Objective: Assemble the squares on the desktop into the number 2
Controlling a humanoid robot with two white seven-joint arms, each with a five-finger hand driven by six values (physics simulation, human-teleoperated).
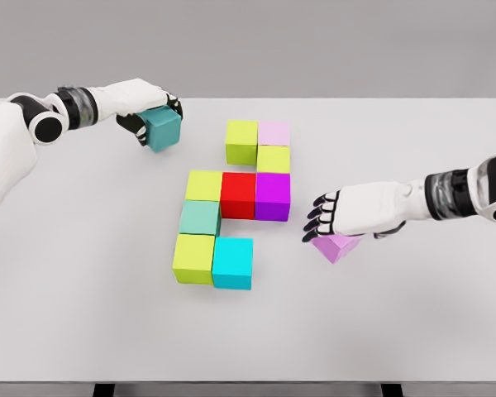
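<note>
Squares [231, 217] sit clustered mid-table; my left hand [145, 107] grips a teal cube [163, 128] at far left, while my right hand [339, 213] hovers, fingers spread, over a tilted violet cube [337, 247].

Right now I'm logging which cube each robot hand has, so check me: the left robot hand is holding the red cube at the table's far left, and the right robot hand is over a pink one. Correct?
Not quite. In the head view the left robot hand grips a teal cube, not red. The red cube sits in the middle of the assembled figure. The right robot hand is indeed over the pink cube.
</note>
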